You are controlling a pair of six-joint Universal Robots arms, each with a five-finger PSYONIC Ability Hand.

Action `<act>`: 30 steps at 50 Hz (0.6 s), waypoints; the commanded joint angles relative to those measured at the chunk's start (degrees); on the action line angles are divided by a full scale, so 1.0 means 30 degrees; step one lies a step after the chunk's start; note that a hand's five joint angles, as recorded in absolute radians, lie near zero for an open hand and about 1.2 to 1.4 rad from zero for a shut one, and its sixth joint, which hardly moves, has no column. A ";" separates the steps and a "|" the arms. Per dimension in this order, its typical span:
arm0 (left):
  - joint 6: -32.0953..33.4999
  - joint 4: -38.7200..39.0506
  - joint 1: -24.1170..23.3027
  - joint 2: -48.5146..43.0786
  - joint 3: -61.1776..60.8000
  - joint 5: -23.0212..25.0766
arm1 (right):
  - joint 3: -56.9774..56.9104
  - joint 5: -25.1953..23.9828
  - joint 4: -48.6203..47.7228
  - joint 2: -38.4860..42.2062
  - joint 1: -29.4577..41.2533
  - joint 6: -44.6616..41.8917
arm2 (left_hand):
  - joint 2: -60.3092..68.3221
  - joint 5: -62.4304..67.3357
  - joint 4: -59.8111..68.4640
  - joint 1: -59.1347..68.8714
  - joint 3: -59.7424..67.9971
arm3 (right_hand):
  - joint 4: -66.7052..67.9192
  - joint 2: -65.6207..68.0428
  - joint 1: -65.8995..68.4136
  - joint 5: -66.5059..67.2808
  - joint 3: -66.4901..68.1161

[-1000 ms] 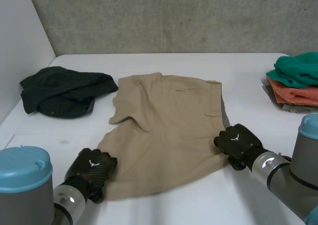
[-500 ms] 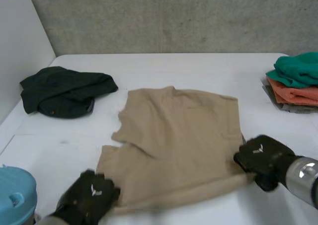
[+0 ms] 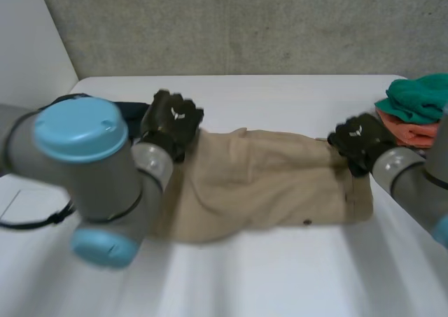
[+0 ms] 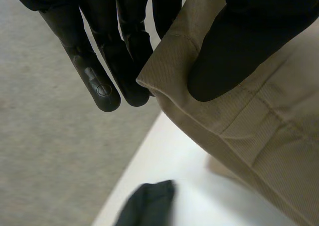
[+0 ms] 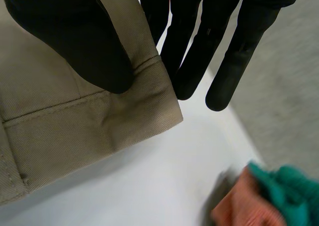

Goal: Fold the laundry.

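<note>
Both arms sit a lot further back than half a second ago, and the near hem of the tan shorts (image 3: 266, 180) is now carried up and over to the far side, so they lie doubled into a long band across the middle of the worktop (image 3: 280, 282). Left robot hand (image 3: 171, 121) is grasping the hem corner at the band's left end, thumb pressed on top of the cloth with straight fingers behind it. Right robot hand (image 3: 358, 141) has the same pinch on the right-end corner. Behind the left arm there's a dark garment (image 4: 147, 203), mostly hidden in the head view. Over by the right edge sits a green and orange pile (image 3: 416, 110), close to the right hand but apart from the shorts.
</note>
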 commanded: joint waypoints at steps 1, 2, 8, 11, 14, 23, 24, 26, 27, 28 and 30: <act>0.2454 0.1512 0.1341 -0.4971 0.5358 -0.1506 | -0.2516 0.0934 -0.5091 0.3243 0.0511 0.0105 | 0.3846 0.4413 0.3799 0.4890 0.3959 | 0.3834 0.4381 0.6119 0.4410 0.3900; 0.2542 0.1542 0.1429 -0.5440 0.5944 -0.1595 | -0.2780 0.0905 -0.5560 0.3624 0.0569 0.0105 | 0.3846 0.4413 0.3799 0.4890 0.3959 | 0.3834 0.4381 0.6119 0.4410 0.3900; 0.2689 0.1804 0.1577 -0.8252 0.9137 -0.1480 | -0.5179 0.1109 -0.7643 0.6755 0.1008 -0.0012 | 0.3846 0.4413 0.3799 0.4890 0.3959 | 0.3834 0.4381 0.6119 0.4410 0.3900; 0.2806 0.2389 0.1577 -0.9192 1.0311 -0.1245 | -0.6235 0.1022 -0.7966 0.7987 0.1125 0.0163 | 0.3846 0.4413 0.3799 0.4890 0.3959 | -0.1435 -0.0889 0.0849 -0.0859 -0.1370; 0.3011 0.2830 0.1577 -1.0423 1.2128 -0.1127 | -0.7028 0.1051 -0.8260 0.8782 0.1155 0.0193 | -0.1780 -0.1213 -0.1828 -0.0737 -0.1668 | -1.2197 -1.1650 -0.9912 -1.1621 -1.2131; 0.3072 0.2685 0.1080 -1.0108 1.2223 -0.1361 | -0.7179 0.1636 -0.7940 0.7880 0.1273 0.2211 | -1.9415 -1.8848 -1.9463 -1.8372 -1.9302 | -1.9499 -1.8953 -1.7215 -1.8923 -1.9433; 0.3042 0.2655 0.1021 -0.9726 1.1959 -0.1420 | -0.6945 0.1811 -0.7735 0.7412 0.1215 0.2534 | -1.9415 -1.8848 -1.9463 -1.8372 -1.9302 | -1.9499 -1.8953 -1.7215 -1.8923 -1.9433; 0.2809 0.2539 0.0961 -0.8413 1.0705 -0.1537 | -0.6099 0.2105 -0.6570 0.5777 0.1010 0.3556 | -1.9415 -1.8848 -1.9463 -1.8372 -1.9302 | -1.9499 -1.8953 -1.7215 -1.8923 -1.9433; 0.2720 0.2509 0.0932 -0.7969 1.0174 -0.1538 | -0.5774 0.2106 -0.6010 0.5215 0.0951 0.3881 | -1.9415 -1.8848 -1.9463 -1.8372 -1.9302 | -1.9499 -1.8953 -1.7215 -1.8923 -1.9433; 0.2603 0.2451 0.0932 -0.7471 0.9589 -0.1538 | -0.5481 0.2106 -0.5338 0.4688 0.0892 0.4146 | -1.9415 -1.8848 -1.9463 -1.8372 -1.9302 | -1.9499 -1.8953 -1.7215 -1.8923 -1.9433; 0.2223 0.2305 0.0845 -0.6011 0.7663 -0.1480 | -0.4634 0.1990 -0.3149 0.3024 0.0804 0.4876 | -1.9359 -1.8792 -1.9407 -1.8316 -1.9246 | -1.9098 -1.8551 -1.6813 -1.8522 -1.9032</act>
